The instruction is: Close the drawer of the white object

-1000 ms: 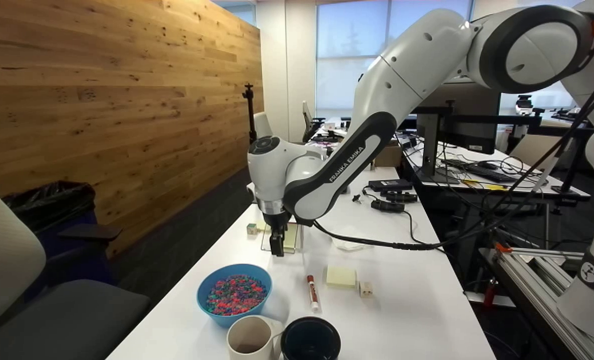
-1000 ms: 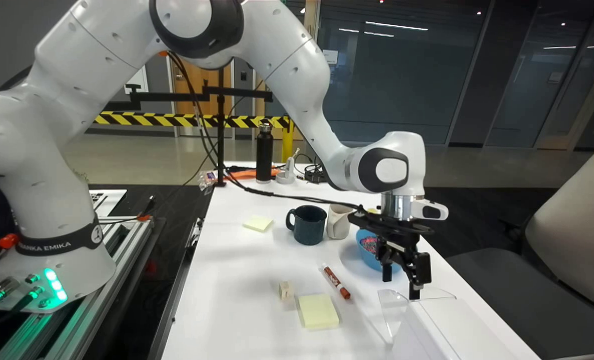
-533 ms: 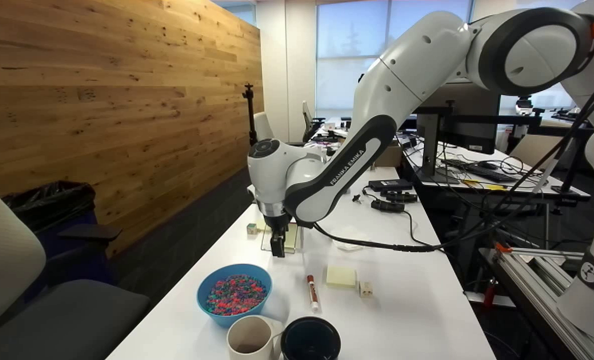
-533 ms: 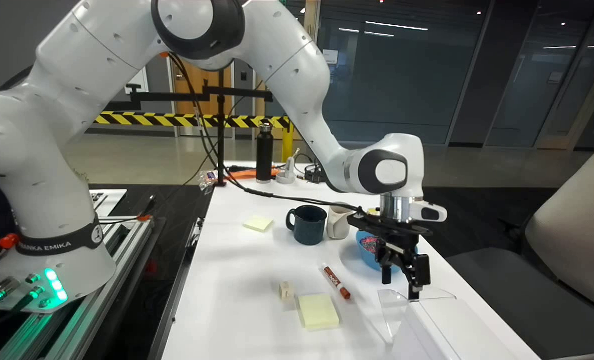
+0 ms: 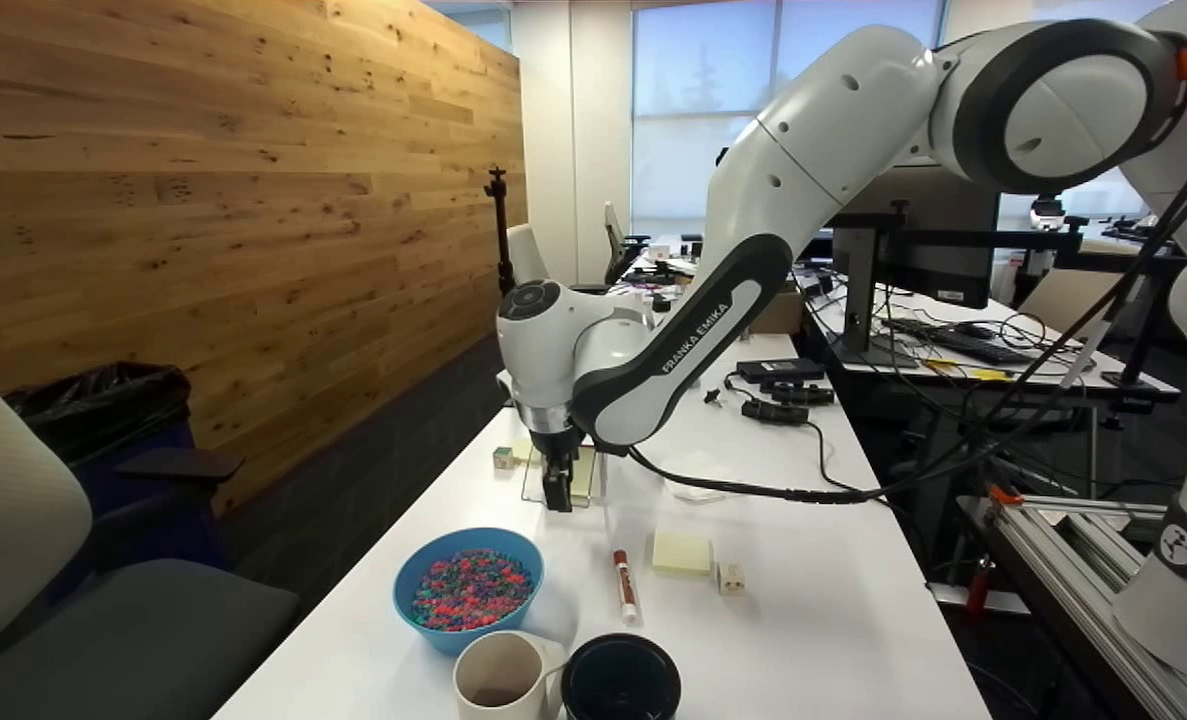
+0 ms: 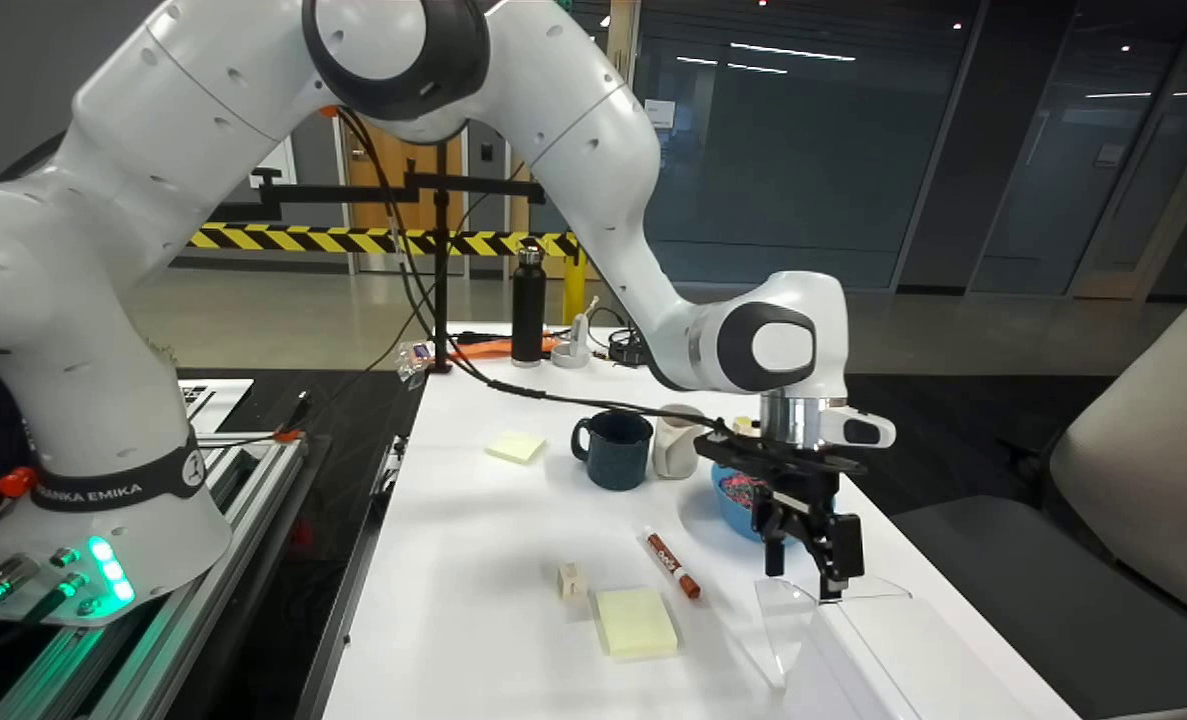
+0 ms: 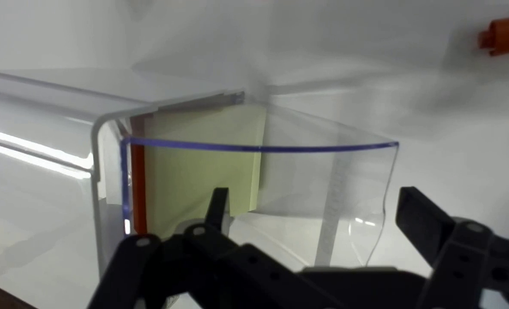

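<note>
The white object [image 6: 923,660] is a smooth white box at the lower right of an exterior view. It fills the left of the wrist view [image 7: 35,206]. Its clear, see-through drawer [image 7: 323,149] stands pulled out, with a pale-yellow pad [image 7: 203,171] and a red strip showing through it. The drawer also shows in both exterior views [image 6: 783,625] [image 5: 598,480]. My gripper [image 7: 316,214] is open and empty, pointing down at the drawer. One finger is on the box side, over the drawer; the other is beyond its front edge. I cannot tell whether either touches. The gripper also shows in both exterior views [image 6: 803,582] [image 5: 558,500].
A red-brown marker [image 6: 673,567], a yellow pad [image 6: 635,622] and a small wooden cube [image 6: 570,580] lie beside the drawer. A blue bowl of beads [image 5: 468,590], a beige mug [image 5: 498,675] and a dark mug [image 5: 621,678] stand farther along. A chair [image 6: 1103,500] stands at the table edge.
My gripper has shifted only a little over the drawer. The white box and drawer have not visibly moved.
</note>
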Controlling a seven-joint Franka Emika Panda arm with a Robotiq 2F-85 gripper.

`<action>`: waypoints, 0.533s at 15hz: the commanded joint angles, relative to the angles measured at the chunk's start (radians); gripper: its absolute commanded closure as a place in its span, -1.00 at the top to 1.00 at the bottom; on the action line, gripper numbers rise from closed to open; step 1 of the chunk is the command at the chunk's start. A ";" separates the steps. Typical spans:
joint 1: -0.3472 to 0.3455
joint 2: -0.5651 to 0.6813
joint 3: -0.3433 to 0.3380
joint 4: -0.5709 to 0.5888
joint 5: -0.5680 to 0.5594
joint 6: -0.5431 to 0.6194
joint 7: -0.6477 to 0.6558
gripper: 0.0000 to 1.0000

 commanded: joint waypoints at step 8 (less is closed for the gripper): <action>0.031 0.046 -0.024 0.022 -0.056 0.013 0.048 1.00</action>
